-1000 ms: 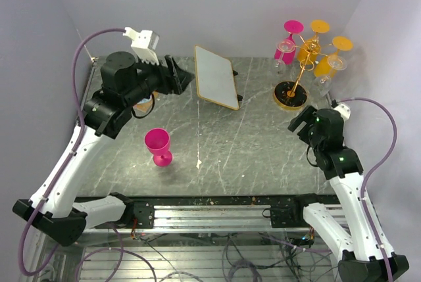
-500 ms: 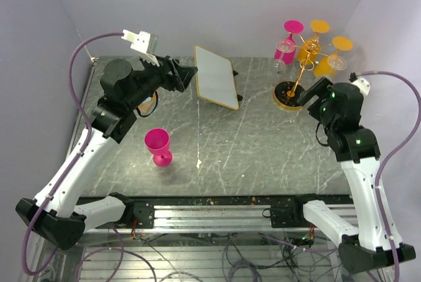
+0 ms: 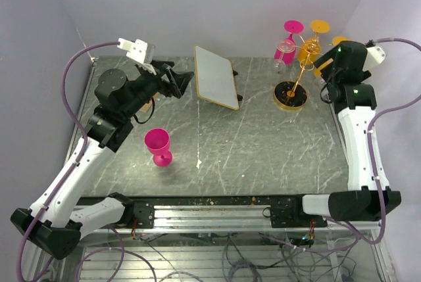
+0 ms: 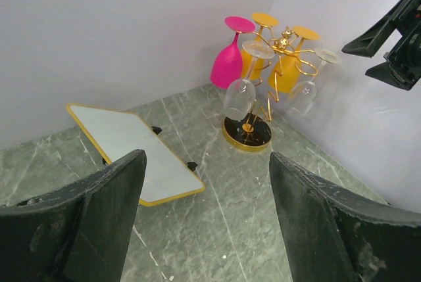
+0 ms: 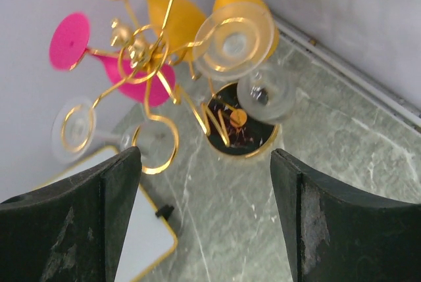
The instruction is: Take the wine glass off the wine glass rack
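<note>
Right wrist view shows our right gripper [image 5: 205, 183] spread wide and empty, poised over the wine glass rack [image 5: 152, 65] in the far right corner. The nearest clear wine glass [image 5: 235, 42] hangs there ungrasped, so we judge gripping and lifting are left.

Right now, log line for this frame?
right gripper open, facing wine glass rack | left gripper open, far side | five glasses hanging | pink glass upright, off rack

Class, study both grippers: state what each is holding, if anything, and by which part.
Nothing is held. The left gripper and right gripper both stand open and empty; the right one is over the wine glass rack, touching no glass.
</note>
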Controlling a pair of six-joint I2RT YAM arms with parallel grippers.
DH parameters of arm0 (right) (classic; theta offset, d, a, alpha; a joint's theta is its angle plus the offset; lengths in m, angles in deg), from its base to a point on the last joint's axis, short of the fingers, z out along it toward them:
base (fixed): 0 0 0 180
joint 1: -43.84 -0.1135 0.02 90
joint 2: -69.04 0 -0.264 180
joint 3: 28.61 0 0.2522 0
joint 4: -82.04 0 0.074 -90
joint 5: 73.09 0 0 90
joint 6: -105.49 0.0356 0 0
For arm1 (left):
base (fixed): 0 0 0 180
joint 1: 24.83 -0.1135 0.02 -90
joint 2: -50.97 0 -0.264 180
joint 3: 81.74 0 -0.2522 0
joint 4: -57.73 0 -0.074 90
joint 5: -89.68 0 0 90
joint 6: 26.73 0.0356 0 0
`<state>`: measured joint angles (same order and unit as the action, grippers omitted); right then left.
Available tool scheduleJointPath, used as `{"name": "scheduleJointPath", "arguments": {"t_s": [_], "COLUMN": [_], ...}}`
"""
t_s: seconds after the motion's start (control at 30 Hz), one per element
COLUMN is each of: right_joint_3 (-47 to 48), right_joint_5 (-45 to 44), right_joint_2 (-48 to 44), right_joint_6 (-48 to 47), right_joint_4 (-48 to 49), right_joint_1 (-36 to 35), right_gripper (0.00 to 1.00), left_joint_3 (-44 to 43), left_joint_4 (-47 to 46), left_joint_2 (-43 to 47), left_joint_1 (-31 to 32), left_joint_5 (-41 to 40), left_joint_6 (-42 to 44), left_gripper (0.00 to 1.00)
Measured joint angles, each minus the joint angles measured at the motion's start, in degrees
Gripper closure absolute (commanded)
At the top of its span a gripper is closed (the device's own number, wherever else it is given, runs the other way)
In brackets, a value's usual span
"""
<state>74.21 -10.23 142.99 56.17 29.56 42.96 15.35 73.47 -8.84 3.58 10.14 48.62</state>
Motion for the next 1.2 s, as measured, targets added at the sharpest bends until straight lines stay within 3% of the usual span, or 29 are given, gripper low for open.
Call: {"name": "scheduleJointPath", "arguments": {"t_s": [0.47,0.57,0.87,1.2], "right_joint_3": [0.3,-0.3,-1.7,-3.3], "right_joint_5": [10.7,12.0,14.6,16.5], "right_joint_2": [9.3,9.7,9.8,11.7], "right_joint_6": [1.8,1.8,2.6,3.4], "right_joint_4": [9.1,10.9,15.1,16.5], "right_joint_1": [13.6,14.9,18.7,19.3], "right_gripper": [0.28,0.37,0.41,0.51], "left_joint_3": [1.5,1.5,1.6,2.1], "left_joint_4": [-0.5,-0.7,-0.9,-1.4], "left_joint_2": [-0.4,-0.7,-1.6,-1.8], "left_joint_1": [0.7,0.7,0.7,0.7], "left_joint_5": [-0.8,-0.9,-0.9,-0.9], "left_joint_6": [1.4,1.8,2.5,2.5], "left_gripper": [0.13,0.13,0.12,0.12]}}
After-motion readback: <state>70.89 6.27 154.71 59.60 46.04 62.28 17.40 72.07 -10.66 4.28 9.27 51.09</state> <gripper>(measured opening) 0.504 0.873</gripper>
